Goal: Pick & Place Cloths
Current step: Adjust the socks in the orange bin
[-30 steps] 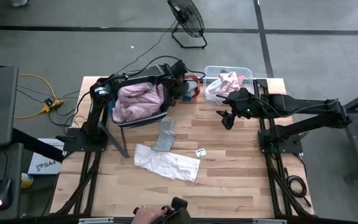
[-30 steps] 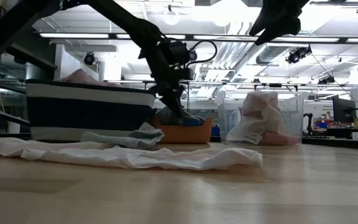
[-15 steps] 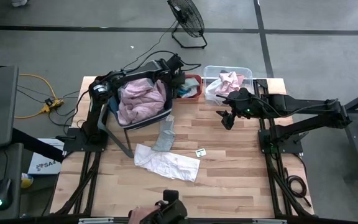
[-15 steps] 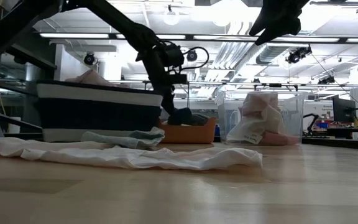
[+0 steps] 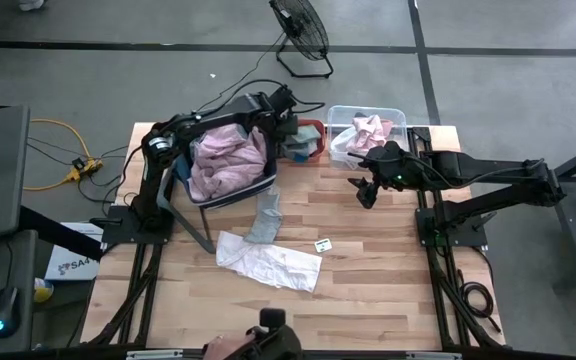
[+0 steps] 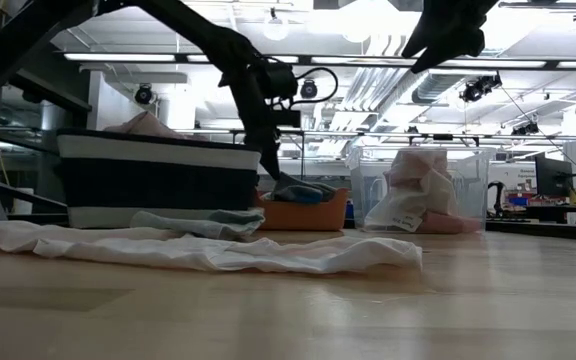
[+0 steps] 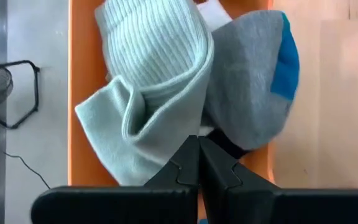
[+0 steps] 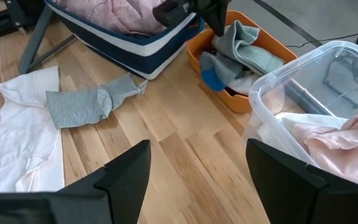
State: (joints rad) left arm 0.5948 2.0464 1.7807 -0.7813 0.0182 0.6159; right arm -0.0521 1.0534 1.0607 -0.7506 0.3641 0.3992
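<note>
From above, we see the left end effector [image 5: 286, 128] over the orange tray [image 5: 317, 128] at the far side of the wooden surface [image 5: 368, 280], just beside the dark basket [image 5: 265, 180] that holds the large pale pink cloth [image 5: 223, 160]; the right end effector [image 5: 365, 190] hangs near the clear bin [image 5: 368, 112], where a coral pink cloth [image 5: 370, 132] lies. A grey-green cloth [image 5: 264, 218] and a white cloth [image 5: 268, 262] lie on the open surface, touching each other. In the low view, the left end effector [image 6: 268, 160] points down at the socks in the orange tray [image 6: 303, 214], while the white cloth [image 6: 208, 250] spreads across the front. In the left wrist view, the fingers [image 7: 188, 168] are pressed together with nothing between them, above a pale ribbed sock [image 7: 151, 81] and a grey sock with a blue toe [image 7: 253, 81]. In the right wrist view, the fingers [image 8: 126, 174] stand apart and empty above the surface, with the clear bin [image 8: 303, 74] close by.
</note>
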